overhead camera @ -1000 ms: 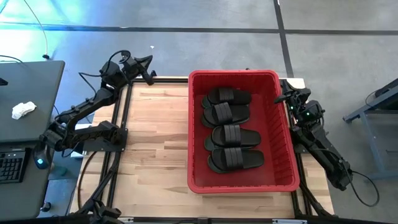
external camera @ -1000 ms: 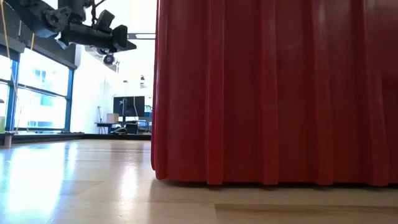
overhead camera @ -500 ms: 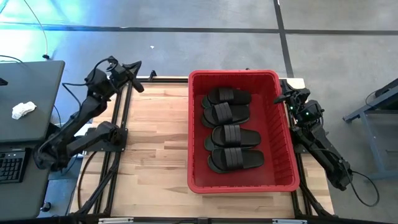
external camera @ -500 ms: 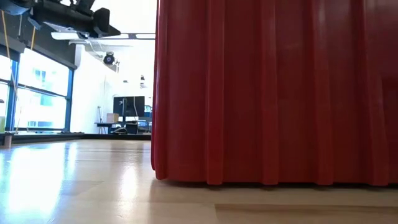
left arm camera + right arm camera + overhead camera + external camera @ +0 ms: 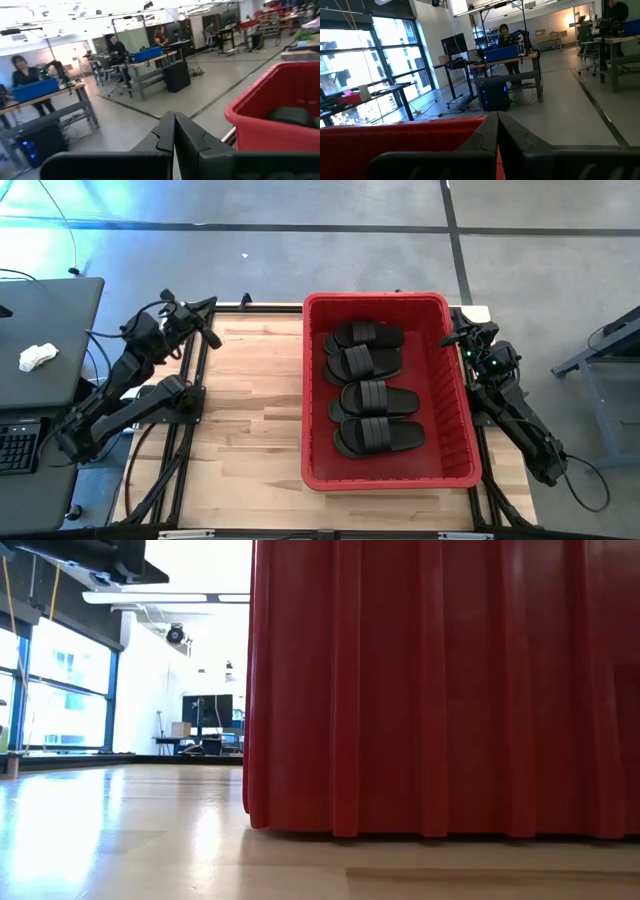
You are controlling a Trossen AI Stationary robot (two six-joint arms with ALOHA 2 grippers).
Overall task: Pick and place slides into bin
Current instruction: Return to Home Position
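4 black slides (image 5: 368,397) lie in the bin (image 5: 375,302), right of the table's (image 5: 250,400) middle. The left gripper (image 5: 174,119), pressed together and empty, hangs off the far-left corner; it should fold home smoothly, clear of the bin. The right gripper (image 5: 497,120), likewise closed, waits by the bin's far-right corner.

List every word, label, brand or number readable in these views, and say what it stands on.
None can be read.
The bin and the slides show no lettering.
The keys of the keyboard beside the table are too small to read.
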